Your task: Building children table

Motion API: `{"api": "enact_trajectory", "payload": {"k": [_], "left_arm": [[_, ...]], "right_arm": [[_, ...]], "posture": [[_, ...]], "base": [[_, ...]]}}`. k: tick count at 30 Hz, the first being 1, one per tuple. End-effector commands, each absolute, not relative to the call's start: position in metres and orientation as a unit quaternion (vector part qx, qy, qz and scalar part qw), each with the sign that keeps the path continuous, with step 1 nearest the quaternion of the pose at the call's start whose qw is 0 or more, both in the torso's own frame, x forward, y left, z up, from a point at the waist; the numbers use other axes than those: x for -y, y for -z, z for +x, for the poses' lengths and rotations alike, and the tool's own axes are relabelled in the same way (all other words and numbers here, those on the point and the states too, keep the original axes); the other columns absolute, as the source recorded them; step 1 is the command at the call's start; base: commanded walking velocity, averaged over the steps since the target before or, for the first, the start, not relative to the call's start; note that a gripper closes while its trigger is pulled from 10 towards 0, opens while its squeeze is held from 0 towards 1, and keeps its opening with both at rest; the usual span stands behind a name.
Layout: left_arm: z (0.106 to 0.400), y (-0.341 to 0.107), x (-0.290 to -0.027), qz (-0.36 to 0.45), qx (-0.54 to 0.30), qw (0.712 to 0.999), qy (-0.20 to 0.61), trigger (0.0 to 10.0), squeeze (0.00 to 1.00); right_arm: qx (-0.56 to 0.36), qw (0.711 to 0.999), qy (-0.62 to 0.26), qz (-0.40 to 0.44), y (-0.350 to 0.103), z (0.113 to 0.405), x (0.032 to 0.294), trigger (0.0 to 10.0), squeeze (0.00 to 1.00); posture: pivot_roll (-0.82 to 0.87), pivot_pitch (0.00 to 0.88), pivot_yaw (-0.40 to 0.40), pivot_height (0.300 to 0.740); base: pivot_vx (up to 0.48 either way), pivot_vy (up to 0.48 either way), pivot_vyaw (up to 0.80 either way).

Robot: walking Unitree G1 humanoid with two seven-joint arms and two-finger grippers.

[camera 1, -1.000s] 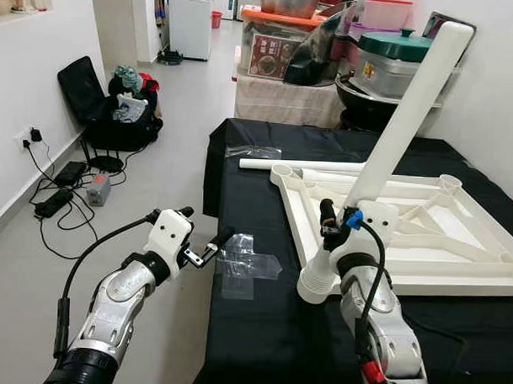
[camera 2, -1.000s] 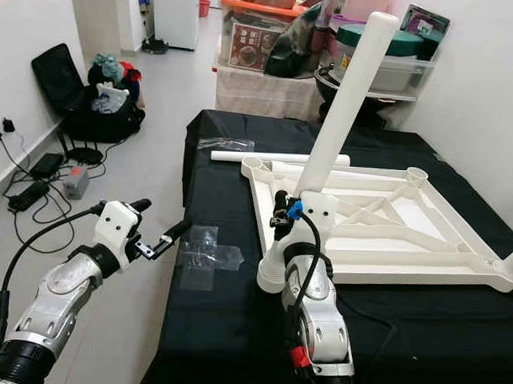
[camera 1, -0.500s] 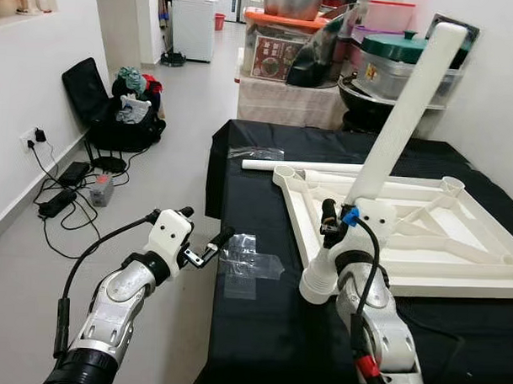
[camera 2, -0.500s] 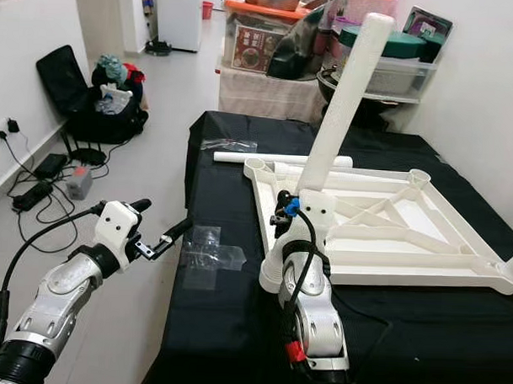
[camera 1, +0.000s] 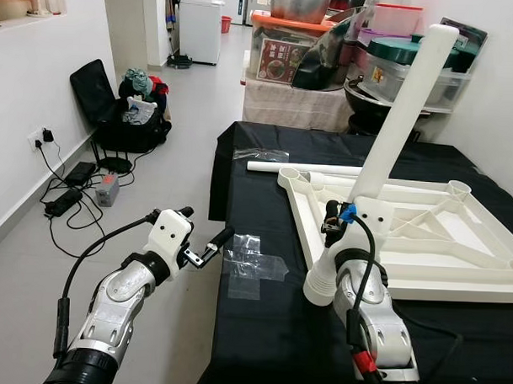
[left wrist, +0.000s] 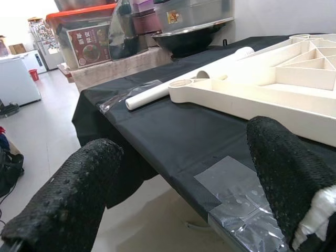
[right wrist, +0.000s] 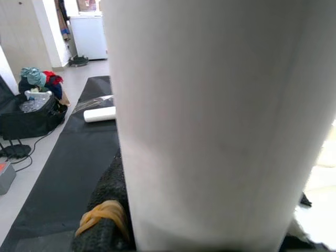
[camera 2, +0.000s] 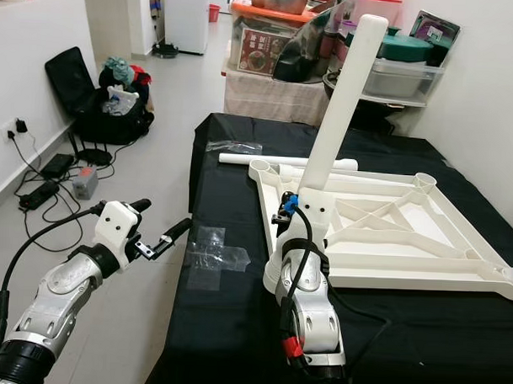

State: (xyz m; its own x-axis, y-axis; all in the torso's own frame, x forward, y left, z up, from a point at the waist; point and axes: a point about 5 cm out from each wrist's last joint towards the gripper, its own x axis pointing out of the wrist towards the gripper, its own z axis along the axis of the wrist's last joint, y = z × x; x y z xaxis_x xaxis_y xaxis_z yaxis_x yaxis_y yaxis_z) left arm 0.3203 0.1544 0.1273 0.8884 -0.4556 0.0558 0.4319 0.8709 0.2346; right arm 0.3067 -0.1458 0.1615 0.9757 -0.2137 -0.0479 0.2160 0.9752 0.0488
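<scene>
A white table top lies upside down on a table draped in black cloth. My right gripper is shut on a long white table leg. The leg slants up to the right, and its wide lower end rests by the top's near left corner. In the right wrist view the leg stands close, with a black finger against it. A second white leg lies flat behind the top. My left gripper is open at the table's left edge, beside a clear plastic sheet.
Storage boxes and pots are stacked behind the table. A black bag with clothes and cables with a power strip lie on the floor by the left wall. Open floor runs along the table's left side.
The whole view has shifted a little to the right. The leg in my right gripper stands slightly more upright. My left arm holds its place.
</scene>
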Motion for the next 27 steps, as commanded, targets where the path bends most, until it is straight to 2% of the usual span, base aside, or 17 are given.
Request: {"api": "enact_trajectory", "payload": {"k": [1,20,26,27], "left_arm": [[0.32,-0.123,-0.155,0.114,0.047,0.965,0.233,10.0,0.0],[0.321,-0.124,-0.154,0.115,0.048,0.964,0.235,10.0,0.0],[0.321,-0.124,-0.154,0.114,0.049,0.964,0.235,10.0,0.0],[0.321,-0.124,-0.154,0.115,0.049,0.964,0.235,10.0,0.0]], "right_arm": [[-0.149,0.975,0.166,0.003,-0.111,0.297,0.168,10.0,0.0],[-0.124,0.979,0.164,0.019,-0.118,0.298,0.168,10.0,0.0],[-0.071,0.988,0.132,0.044,-0.141,0.305,0.167,10.0,0.0],[-0.037,0.992,0.101,0.06,-0.162,0.31,0.166,10.0,0.0]], "posture": [[0.04,0.0,-0.073,0.74],[0.04,0.0,-0.07,0.74],[0.03,0.0,-0.068,0.74],[0.03,0.0,-0.068,0.74]], "base": [[0.0,0.0,0.0],[0.0,0.0,0.0],[0.0,0.0,0.0],[0.0,0.0,0.0]]}}
